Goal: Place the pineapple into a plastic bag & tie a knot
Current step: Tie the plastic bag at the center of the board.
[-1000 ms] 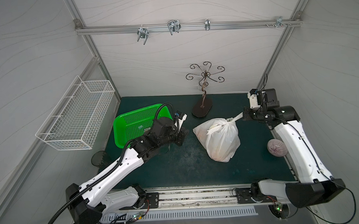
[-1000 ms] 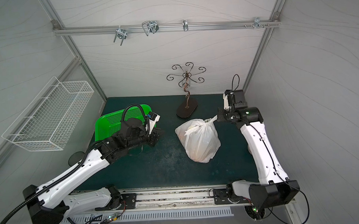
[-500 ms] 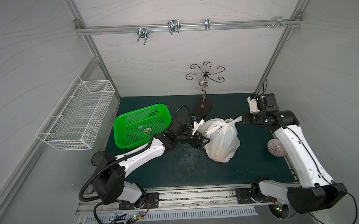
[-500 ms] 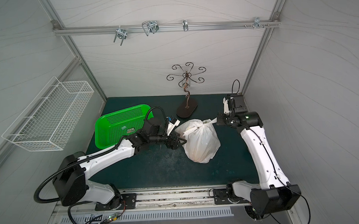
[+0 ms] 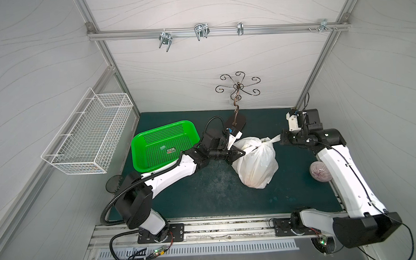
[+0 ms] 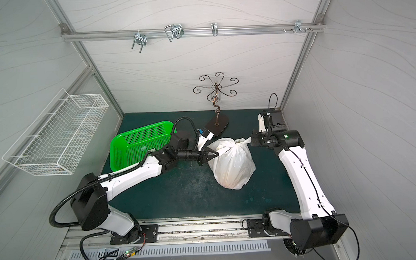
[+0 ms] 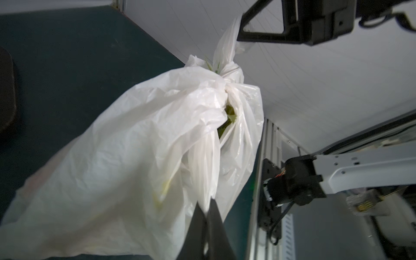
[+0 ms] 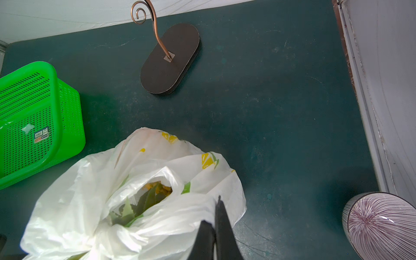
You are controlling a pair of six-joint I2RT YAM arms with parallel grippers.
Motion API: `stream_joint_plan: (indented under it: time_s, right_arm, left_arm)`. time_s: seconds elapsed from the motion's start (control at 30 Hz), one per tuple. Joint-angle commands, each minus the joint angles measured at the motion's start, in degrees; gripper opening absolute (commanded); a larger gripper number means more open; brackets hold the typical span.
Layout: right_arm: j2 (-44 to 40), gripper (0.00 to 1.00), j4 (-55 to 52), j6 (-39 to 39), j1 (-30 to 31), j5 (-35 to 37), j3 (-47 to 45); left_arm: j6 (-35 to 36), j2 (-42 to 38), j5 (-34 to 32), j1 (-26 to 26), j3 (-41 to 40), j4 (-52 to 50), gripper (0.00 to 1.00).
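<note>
The white plastic bag point(image 5: 255, 164) point(image 6: 232, 167) lies bulging in the middle of the green mat in both top views. Green pineapple leaves point(image 8: 139, 206) point(image 7: 229, 112) show through gaps under the knot point(image 5: 264, 141) point(image 6: 235, 142) point(image 7: 227, 75). My left gripper point(image 5: 242, 153) point(image 6: 216, 154) point(image 7: 206, 207) is shut on a fold of handle plastic at the bag's left side. My right gripper point(image 5: 283, 140) point(image 6: 252, 141) point(image 8: 213, 213) is shut on the handle end that sticks out to the right of the knot. A yellow lemon print point(image 8: 208, 159) faces the right wrist view.
A green perforated basket point(image 5: 164, 144) sits left of the bag, just behind the left arm. A scrolled metal hook stand point(image 5: 236, 121) is behind the bag. A striped bowl point(image 5: 320, 174) lies by the right arm. A white wire basket point(image 5: 90, 137) hangs on the left wall.
My left arm swung from beside the green basket over to the bag, opened, then shut on the bag's left handle. The right gripper kept its hold and barely moved.
</note>
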Motion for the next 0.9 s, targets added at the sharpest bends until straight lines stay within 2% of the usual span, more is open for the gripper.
stream_joint_plan:
  time_s: [0.0, 0.1, 0.27, 0.37, 0.7, 0.8, 0.87]
  right_arm:
    - [-0.8, 0.00, 0.6, 0.4, 0.3, -0.6, 0.2]
    - [-0.8, 0.00, 0.6, 0.1, 0.3, -0.2, 0.5]
    - [-0.7, 0.00, 0.5, -1.4, -1.4, 1.4, 2.2]
    - [0.0, 0.00, 0.7, -1.8, -2.0, 1.5, 4.0]
    - [3.8, 0.00, 1.6, -1.5, -1.5, 0.2, 9.3]
    - [3.8, 0.00, 1.9, -1.5, -0.7, 0.1, 7.8]
    - [3.4, 0.00, 2.5, -1.6, -0.5, 0.6, 5.2]
  left_arm:
    - [1.2, 0.4, 0.4, -0.5, 2.8, 0.0, 0.00]
    - [2.8, -1.6, -4.4, -0.6, 3.3, -2.4, 0.00]
    - [4.3, -7.7, -25.0, -0.4, 3.2, -6.0, 0.00]
    - [3.8, -9.3, -31.6, 1.3, 5.4, -10.4, 0.00]
    - [7.8, -12.1, -39.9, 3.3, 7.5, -16.1, 0.00]
    - [8.1, -12.5, -39.3, 4.2, 6.2, -17.9, 0.00]
    - [5.5, -12.3, -36.8, 5.7, 2.3, -18.0, 0.00]
